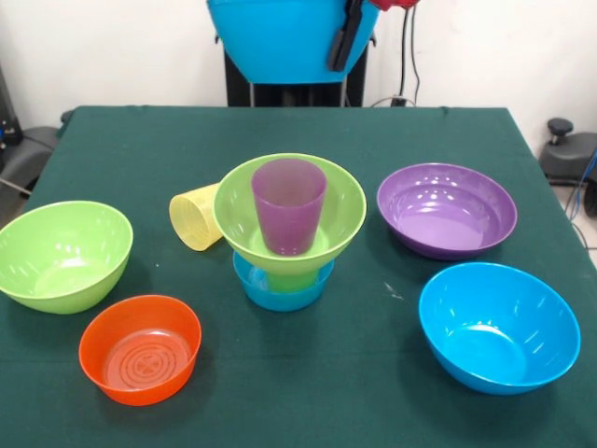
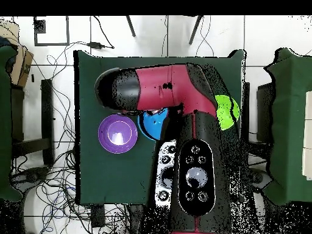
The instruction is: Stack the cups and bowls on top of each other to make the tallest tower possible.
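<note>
My gripper (image 1: pixel 341 51) is shut on the rim of a large blue bowl (image 1: pixel 280 42) and holds it high above the table's middle. One black finger (image 1: pixel 345 35) lies on the bowl's outer wall. Below stands the tower: a small blue bowl (image 1: pixel 280 291), a green cup (image 1: pixel 291 277) mostly hidden, a lime green bowl (image 1: pixel 322 201) and a purple cup (image 1: pixel 288 205) upright in it. The yellow cup (image 1: pixel 194 217) lies on its side to the left of the tower, touching it. The held bowl is right over and well above the tower.
A lime green bowl (image 1: pixel 61 254) (image 2: pixel 226 112) and an orange bowl (image 1: pixel 140 348) stand front left. A wide purple bowl (image 1: pixel 446 210) (image 2: pixel 117 134) and a blue bowl (image 1: pixel 496 327) stand right. In the overhead view the arm (image 2: pixel 177 91) covers the table's middle.
</note>
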